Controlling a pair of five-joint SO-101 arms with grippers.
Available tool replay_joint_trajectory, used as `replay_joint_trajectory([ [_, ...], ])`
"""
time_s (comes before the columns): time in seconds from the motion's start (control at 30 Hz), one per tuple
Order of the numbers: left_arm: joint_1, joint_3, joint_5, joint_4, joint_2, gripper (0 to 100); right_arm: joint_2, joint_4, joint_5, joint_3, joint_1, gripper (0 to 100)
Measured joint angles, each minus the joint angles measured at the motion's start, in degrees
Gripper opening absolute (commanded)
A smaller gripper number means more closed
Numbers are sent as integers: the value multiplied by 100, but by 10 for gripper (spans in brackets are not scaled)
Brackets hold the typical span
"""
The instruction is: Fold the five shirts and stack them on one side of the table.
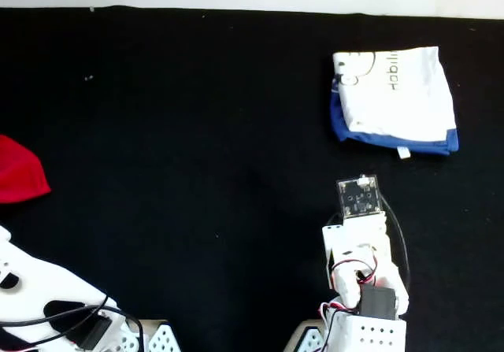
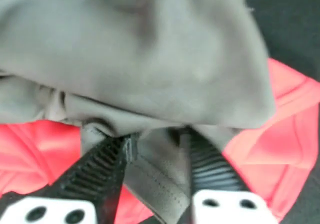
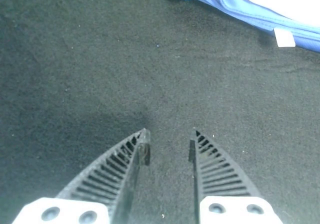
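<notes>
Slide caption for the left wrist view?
Left gripper, fingers apart, straddles a fold of the grey shirt lying over the red shirt.

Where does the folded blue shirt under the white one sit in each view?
High view: blue shirt at upper right, under the white shirt.
Right wrist view: blue shirt lies ahead of the right gripper.
Left wrist view: a grey shirt over a red shirt instead.
Shared landmark: the white tag at the blue shirt's edge.

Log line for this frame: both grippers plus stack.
left gripper at grey shirt over red shirt | right gripper open over table | white shirt folded on blue shirt
</notes>
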Motion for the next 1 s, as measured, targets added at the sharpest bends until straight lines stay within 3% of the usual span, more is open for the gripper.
replay_joint_trajectory([
  [0.4,1222,-2215,0,2163,-185,8,0,0,0,0,0,131],
  [0.53,1776,-2927,396,2558,-624,8,0,0,0,0,0,131],
  [0.77,3086,-2743,563,2629,-1899,8,0,0,0,0,0,131],
  [1.0,5248,-1688,607,2629,-3727,8,0,0,0,0,0,131],
])
